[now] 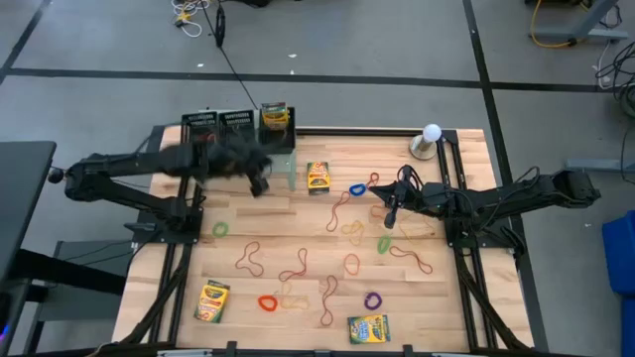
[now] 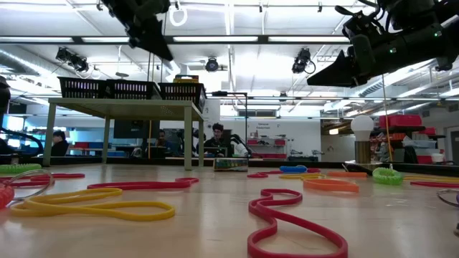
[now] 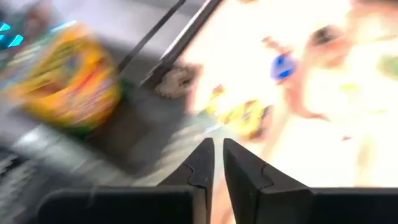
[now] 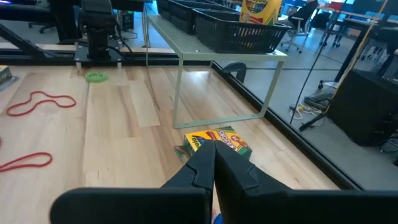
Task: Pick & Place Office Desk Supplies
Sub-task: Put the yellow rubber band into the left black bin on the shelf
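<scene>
Upper left of the high view: your left gripper [image 1: 260,184] hangs in a blur just below the row of black mesh trays [image 1: 216,126] on the pale green stand [image 1: 289,169]. Its wrist view shows the fingers nearly pressed together, a thin slit between them, nothing pinched. The rightmost tray already holds a crayon box [image 1: 275,118].

Risk here: with the arm moving this fast so near the stand, you could clip a tray edge or the stand leg and tip the lot off the back of the table.

Centre: another crayon box [image 1: 317,177] lies flat just right of the stand. Rubber bands are strewn across the whole board: a green one [image 1: 219,229] at the left edge, a red one [image 1: 267,302] lower down, a purple one [image 1: 372,299] lower right, long tan loops between. Two more crayon boxes sit along the bottom edge, one lower left [image 1: 212,300], one lower centre [image 1: 368,328].

Risk: the bands are thin, flat and overlapping. You may close on bare wood, or lift two at once.

Right: your right gripper [image 1: 391,216] hovers over the bands, fingers pressed together and empty in its wrist view. A white globe [image 1: 432,133] stands upper right, close to that arm's reach; a wide swing could knock it over.
</scene>
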### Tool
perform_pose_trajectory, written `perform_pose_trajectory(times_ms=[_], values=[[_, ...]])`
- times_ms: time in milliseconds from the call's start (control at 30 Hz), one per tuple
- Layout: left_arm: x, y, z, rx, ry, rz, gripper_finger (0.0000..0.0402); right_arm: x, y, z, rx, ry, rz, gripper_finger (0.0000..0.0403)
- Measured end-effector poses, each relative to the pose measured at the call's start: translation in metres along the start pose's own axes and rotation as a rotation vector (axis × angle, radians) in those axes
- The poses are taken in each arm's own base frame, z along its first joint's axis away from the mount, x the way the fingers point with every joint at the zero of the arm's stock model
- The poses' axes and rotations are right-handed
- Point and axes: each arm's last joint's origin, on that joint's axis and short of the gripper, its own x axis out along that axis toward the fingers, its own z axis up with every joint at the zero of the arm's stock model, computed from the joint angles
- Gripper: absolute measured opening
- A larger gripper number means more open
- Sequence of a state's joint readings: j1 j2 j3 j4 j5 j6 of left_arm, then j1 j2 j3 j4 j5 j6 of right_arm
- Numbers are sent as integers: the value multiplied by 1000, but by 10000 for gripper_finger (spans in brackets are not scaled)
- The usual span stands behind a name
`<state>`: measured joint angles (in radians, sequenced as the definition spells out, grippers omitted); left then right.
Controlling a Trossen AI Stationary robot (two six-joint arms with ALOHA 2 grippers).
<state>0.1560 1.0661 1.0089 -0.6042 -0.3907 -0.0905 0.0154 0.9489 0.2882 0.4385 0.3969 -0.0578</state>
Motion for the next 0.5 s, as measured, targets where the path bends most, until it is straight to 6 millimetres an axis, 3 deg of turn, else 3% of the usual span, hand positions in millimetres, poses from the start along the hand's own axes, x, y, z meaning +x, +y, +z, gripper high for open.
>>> perform_pose_trajectory(times_ms=[267,500], values=[[28,-64,-61,27,-372,-235,21,1,0,2,96,38,5,11],[46,-71,-118,-90,-630,-353,21,1,0,11,183,235,-10,11]])
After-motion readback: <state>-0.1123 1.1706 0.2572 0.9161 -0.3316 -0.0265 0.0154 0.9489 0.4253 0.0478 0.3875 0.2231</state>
